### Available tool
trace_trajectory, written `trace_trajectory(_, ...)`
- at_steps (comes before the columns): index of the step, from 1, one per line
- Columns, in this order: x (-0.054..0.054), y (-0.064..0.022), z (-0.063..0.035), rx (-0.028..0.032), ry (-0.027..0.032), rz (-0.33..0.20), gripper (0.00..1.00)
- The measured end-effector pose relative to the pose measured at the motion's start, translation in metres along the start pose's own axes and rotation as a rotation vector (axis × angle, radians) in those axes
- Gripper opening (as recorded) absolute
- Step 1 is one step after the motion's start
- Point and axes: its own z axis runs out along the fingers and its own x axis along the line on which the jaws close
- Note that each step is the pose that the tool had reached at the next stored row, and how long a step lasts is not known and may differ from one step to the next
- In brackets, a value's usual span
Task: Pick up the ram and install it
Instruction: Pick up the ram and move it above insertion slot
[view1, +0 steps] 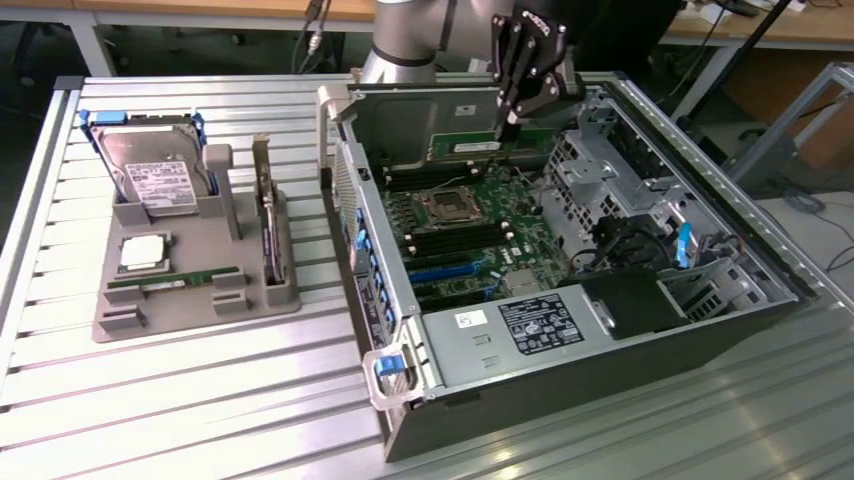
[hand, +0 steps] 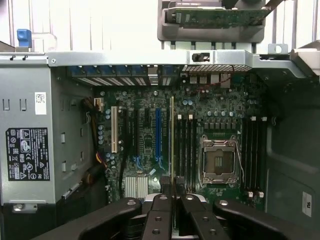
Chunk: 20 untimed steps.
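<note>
The ram (view1: 483, 147) is a long green stick with a white label, and my gripper (view1: 509, 128) is shut on its upper edge. It hangs level high over the middle of the motherboard (view1: 467, 245), still above the open computer case. In the wrist view the ram (hand: 172, 140) shows edge-on as a thin line running out from my gripper (hand: 172, 189). That line lies beside the black memory slots (hand: 186, 145), next to the processor socket (hand: 218, 160). The stick does not touch a slot.
The open case (view1: 574, 330) has metal walls and a drive cage (view1: 601, 170) around the board. On the exterior view's left, a grey holder tray (view1: 200, 300) carries a hard drive (view1: 154, 170), a silver processor (view1: 144, 252) and another green stick (view1: 171, 283).
</note>
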Motion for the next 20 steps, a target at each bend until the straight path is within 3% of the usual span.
trace_trajectory(20,0.000,-0.0256,-0.0004,0.0000,0.0000,0.000,0.12)
